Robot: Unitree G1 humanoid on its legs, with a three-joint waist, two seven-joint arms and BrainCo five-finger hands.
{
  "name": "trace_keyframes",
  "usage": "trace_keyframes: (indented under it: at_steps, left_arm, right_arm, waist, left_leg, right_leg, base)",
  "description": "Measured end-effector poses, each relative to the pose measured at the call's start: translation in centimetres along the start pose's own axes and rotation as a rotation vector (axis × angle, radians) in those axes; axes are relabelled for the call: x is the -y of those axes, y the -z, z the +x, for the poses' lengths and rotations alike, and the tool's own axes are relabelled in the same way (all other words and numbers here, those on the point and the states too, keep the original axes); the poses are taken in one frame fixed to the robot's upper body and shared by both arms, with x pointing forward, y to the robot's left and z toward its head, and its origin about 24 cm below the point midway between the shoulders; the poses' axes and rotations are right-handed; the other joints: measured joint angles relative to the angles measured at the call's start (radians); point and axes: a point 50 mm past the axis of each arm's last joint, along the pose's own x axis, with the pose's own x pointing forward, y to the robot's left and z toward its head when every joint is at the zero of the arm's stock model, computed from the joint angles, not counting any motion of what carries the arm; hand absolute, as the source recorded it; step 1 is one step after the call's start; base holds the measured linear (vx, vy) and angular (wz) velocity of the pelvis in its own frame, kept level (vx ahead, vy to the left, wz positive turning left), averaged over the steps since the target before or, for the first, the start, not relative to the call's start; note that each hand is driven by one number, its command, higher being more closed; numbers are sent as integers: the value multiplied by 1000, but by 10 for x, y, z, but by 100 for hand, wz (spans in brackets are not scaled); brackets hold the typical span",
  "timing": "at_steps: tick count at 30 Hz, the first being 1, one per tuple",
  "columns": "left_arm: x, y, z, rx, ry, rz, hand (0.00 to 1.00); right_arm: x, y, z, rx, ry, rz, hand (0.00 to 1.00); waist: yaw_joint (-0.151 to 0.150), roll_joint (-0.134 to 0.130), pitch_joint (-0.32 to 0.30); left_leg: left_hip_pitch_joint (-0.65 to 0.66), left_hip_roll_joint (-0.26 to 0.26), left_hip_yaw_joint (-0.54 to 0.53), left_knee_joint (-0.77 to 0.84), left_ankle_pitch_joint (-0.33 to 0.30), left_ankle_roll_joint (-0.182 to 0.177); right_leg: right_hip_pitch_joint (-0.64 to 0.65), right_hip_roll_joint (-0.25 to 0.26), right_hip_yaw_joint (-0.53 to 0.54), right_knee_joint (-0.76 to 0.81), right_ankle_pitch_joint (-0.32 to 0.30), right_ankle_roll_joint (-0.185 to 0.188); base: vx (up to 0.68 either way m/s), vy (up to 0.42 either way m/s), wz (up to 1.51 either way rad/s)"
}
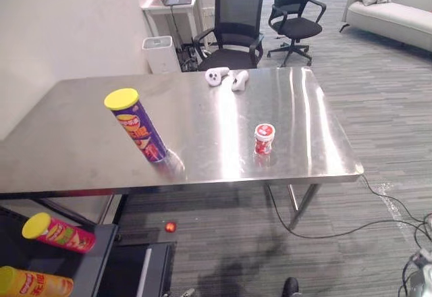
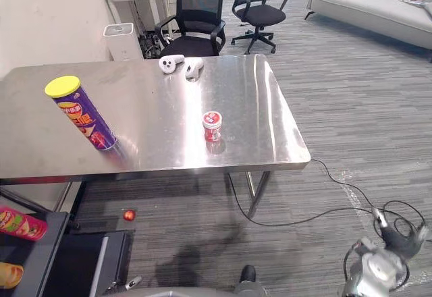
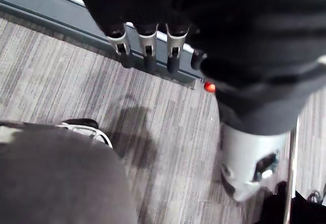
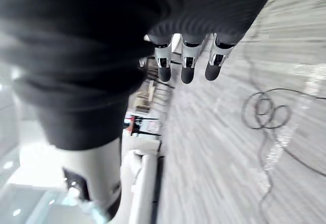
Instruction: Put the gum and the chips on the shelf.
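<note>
A purple chips can (image 1: 139, 127) with a yellow lid stands tilted-looking on the left half of the steel table (image 1: 81, 148). The small red gum jar (image 1: 264, 138) with a white lid stands to its right, near the table's front edge. A dark shelf (image 1: 101, 256) sits low at the lower left, beneath the table's front. My left hand (image 3: 147, 46) hangs over the grey floor with straight fingers and holds nothing. My right hand (image 4: 186, 61) also hangs over the floor, fingers straight and empty. Both hands are well away from the table.
On the shelf lie a red can (image 1: 59, 233) and an orange can (image 1: 34, 283). Two white controllers (image 1: 226, 77) rest at the table's far edge. Office chairs (image 1: 233, 30), a white bin (image 1: 160, 54) and a sofa (image 1: 391, 10) stand beyond. A small red ball (image 1: 170, 227) lies on the floor.
</note>
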Motion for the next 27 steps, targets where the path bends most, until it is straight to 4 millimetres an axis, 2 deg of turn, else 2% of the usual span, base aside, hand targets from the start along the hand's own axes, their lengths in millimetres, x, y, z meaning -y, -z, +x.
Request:
trace_keyframes:
  at_steps: [7, 12, 18, 27]
  left_arm:
    - [-2, 3, -1, 0, -6, -6, 0]
    - [-4, -1, -1, 21, -6, 21, 0]
    - [-9, -1, -2, 27, -17, 25, 0]
    - [-10, 1, -2, 20, -20, 27, 0]
  right_arm:
    - [-35, -51, -12, 252, -151, -2, 0]
    - [-61, -72, -33, 374, -367, -2, 0]
    - [-85, -79, -52, 434, -590, -9, 0]
    - [-113, -82, -78, 452, -810, 17, 0]
  waist:
    - [2, -2, 0]
    - [3, -15, -3]
    - [5, -33, -7]
    - [13, -34, -7]
  left_leg:
    - [1, -1, -5, 0, 0, 0]
    - [2, -1, -6, 0, 0, 0]
    - [-1, -2, -14, 0, 0, 0]
    - [-20, -3, -56, 3, 2, 3]
  right_leg:
    - [1, -1, -4, 0, 2, 2]
    - [2, -1, -6, 0, 2, 2]
    - [4, -3, -20, 0, 2, 3]
    - [7, -5, -56, 0, 2, 3]
  base:
    - [0, 0, 1]
    - [0, 0, 0]
    - [-9, -1, 4]
    - [-14, 0, 12]
